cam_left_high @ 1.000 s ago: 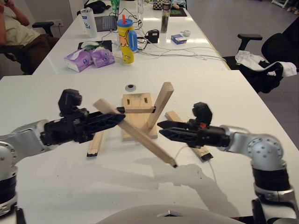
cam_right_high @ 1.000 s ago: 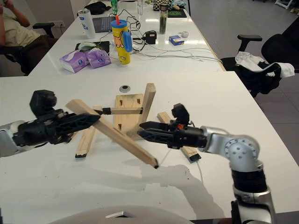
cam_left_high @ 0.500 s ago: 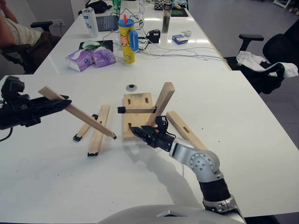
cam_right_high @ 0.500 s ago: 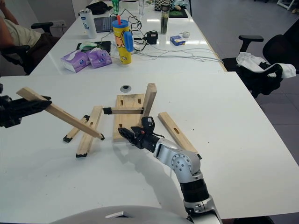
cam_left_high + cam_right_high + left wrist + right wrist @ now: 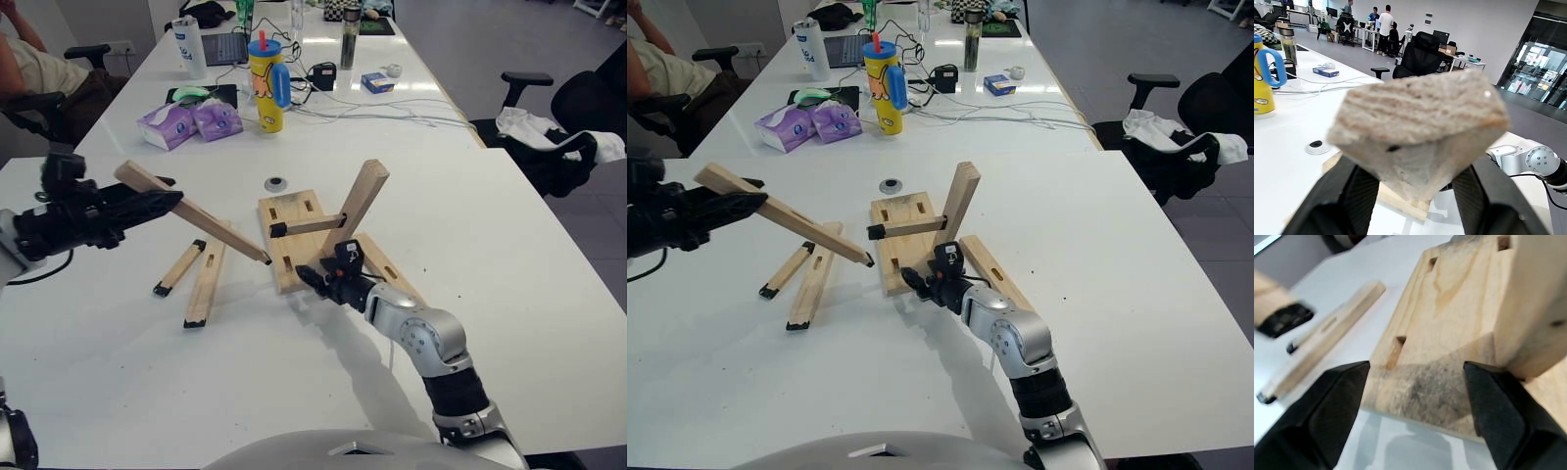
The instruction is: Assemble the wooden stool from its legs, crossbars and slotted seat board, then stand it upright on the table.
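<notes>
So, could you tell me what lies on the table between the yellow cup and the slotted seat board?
A small round grey disc lies there, apart from the yellow cup and the seat board, as the left eye view shows.

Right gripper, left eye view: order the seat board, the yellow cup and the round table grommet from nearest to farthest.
1. Seat board, directly at the right gripper.
2. Round grommet, just beyond the board.
3. Yellow cup, on the far table.

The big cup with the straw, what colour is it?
The cup is yellow with a blue handle; clearest in the left eye view.
</notes>
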